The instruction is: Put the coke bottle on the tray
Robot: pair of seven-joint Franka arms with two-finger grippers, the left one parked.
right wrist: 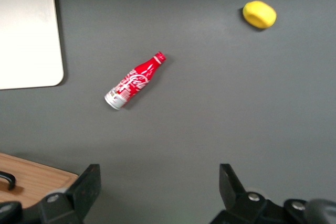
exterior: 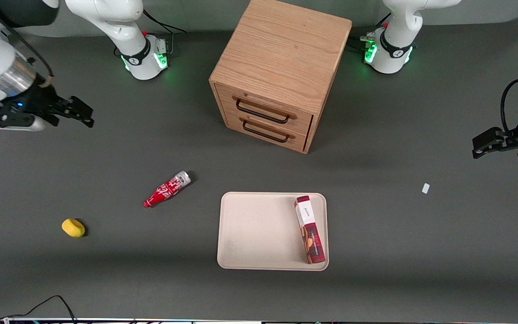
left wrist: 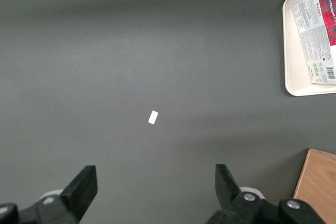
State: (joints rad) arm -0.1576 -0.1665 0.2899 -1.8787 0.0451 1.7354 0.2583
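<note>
The coke bottle (exterior: 167, 189) lies on its side on the dark table, silver base toward the cabinet and red cap toward the front camera. It also shows in the right wrist view (right wrist: 134, 81). The cream tray (exterior: 254, 229) lies beside it, toward the parked arm's end, and a corner of it shows in the right wrist view (right wrist: 26, 35). A red-and-white biscuit box (exterior: 310, 229) lies on the tray. My right gripper (exterior: 79, 112) is open and empty (right wrist: 157, 184), high above the table at the working arm's end, well apart from the bottle.
A wooden two-drawer cabinet (exterior: 281, 72) stands farther from the front camera than the tray. A yellow object (exterior: 73, 227) lies nearer the front camera than the bottle, toward the working arm's end. A small white scrap (exterior: 426, 188) lies toward the parked arm's end.
</note>
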